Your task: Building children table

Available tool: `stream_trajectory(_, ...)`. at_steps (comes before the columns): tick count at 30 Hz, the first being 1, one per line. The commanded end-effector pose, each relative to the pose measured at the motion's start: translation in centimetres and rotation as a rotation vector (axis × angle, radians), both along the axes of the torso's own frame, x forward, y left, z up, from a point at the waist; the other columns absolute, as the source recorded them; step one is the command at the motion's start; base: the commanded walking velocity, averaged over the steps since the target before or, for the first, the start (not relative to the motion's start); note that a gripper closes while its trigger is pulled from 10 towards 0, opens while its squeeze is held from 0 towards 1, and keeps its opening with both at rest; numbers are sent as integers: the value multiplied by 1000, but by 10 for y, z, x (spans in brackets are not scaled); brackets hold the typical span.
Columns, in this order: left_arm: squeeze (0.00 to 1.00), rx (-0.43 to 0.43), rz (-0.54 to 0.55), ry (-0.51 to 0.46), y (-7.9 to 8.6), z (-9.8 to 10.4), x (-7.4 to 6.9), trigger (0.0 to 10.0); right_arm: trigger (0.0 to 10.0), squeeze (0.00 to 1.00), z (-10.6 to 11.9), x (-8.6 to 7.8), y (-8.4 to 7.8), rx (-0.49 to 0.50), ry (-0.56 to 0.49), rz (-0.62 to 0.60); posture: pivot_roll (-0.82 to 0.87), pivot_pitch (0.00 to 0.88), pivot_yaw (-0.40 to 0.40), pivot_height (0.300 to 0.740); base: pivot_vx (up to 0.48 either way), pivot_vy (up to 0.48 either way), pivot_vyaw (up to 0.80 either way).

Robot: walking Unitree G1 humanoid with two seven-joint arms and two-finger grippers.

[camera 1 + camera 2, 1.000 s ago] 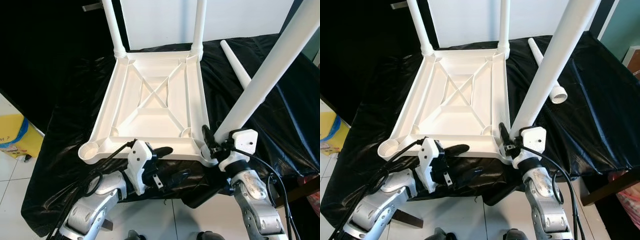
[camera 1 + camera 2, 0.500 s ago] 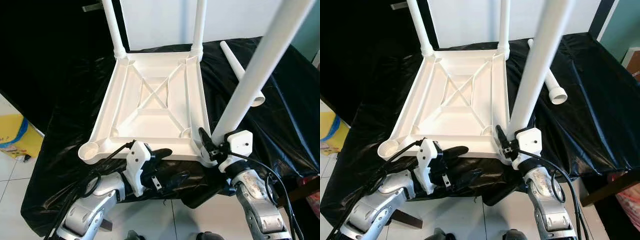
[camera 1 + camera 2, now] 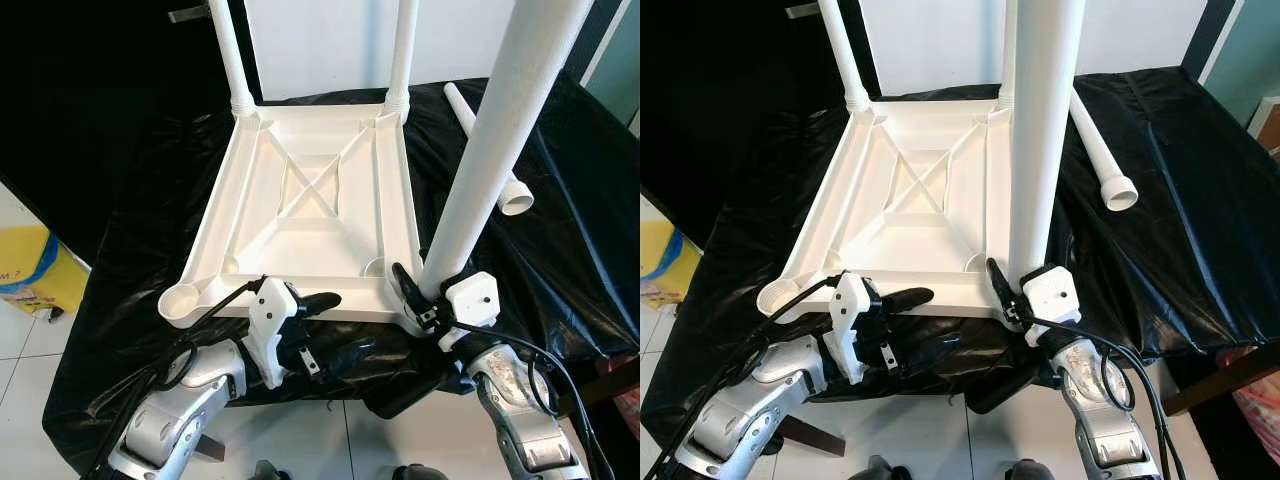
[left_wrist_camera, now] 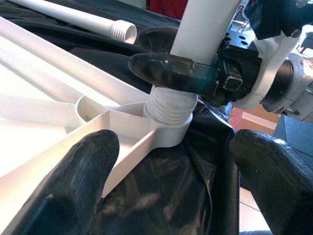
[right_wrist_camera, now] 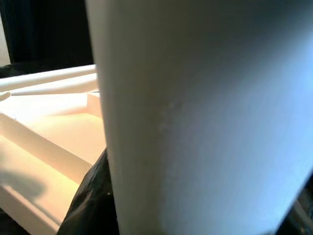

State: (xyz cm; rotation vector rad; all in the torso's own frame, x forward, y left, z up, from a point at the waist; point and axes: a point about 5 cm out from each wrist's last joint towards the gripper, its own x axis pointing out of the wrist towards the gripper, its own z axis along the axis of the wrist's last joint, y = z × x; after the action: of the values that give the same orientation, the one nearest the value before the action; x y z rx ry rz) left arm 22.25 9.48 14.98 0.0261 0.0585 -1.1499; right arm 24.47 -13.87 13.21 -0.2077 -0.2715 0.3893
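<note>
Table leg (image 3: 490, 150) — between right fingers (image 4: 171, 71)

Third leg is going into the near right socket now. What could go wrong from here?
1. The leg is long and the right gripper holds it only at its base; it could tip and cross-thread in the socket.
2. The left gripper is open beside the tabletop, not gripping it, so twisting may slide it on the black sheet.
</note>
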Motion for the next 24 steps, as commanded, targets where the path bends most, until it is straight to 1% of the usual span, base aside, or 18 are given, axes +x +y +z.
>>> stream_trajectory(1, 0, 2, -60, 3, 1, 2, -3, 10000, 10000, 0, -21, -6, -4, 23, 96, -6, -90, 83, 54, 740, 0, 0, 0)
stream_trajectory(3, 0, 2, -60, 3, 1, 2, -3, 10000, 10000, 0, -21, -6, -4, 23, 96, -6, -90, 83, 54, 740, 0, 0, 0)
stream_trajectory(4, 0, 2, -58, 3, 1, 2, -2, 10000, 10000, 0, -23, -6, -4, 51, 99, -7, -90, 82, 54, 740, 0, 0, 0)
stream_trajectory(5, 0, 2, -57, 1, 1, 2, -2, 10000, 10000, 0, -24, -6, -7, 112, 114, -26, -90, 80, 54, 740, 0, 0, 0)
stream_trajectory(6, 0, 2, -57, 1, 1, 2, -2, 10000, 10000, 0, -24, -6, -7, 112, 114, -26, -90, 80, 54, 740, 0, 0, 0)
stream_trajectory(7, 0, 1, -56, -1, 1, 3, -2, 10000, 10000, 0, -25, -6, -8, 145, 126, -43, -90, 80, 54, 740, 0, 0, 0)
stream_trajectory(9, 0, 0, -55, -1, 1, 3, -1, 10000, 10000, 0, -26, -5, -9, 151, 130, -48, -90, 80, 54, 740, 0, 0, 0)
stream_trajectory(15, 0, 0, -54, -2, 1, 3, -1, 10000, 10000, 0, -27, -3, -7, 143, 139, -43, -89, 74, 52, 740, 0, 0, 0)
stream_trajectory(18, 0, 2, -50, -5, 2, 4, 0, 10000, 10000, 0, -30, 3, -9, 106, 194, -63, -88, 76, 51, 740, 0, 0, 0)
stream_trajectory(22, 0, 1, -49, -5, 2, 4, 0, 10000, 10000, 0, -31, 5, -9, 96, 212, -69, -88, 76, 51, 740, 0, 0, 0)
stream_trajectory(24, 0, 1, -46, -6, 3, 5, 0, 10000, 10000, 0, -35, 9, -11, 63, 274, -101, -87, 78, 50, 740, 0, 0, 0)
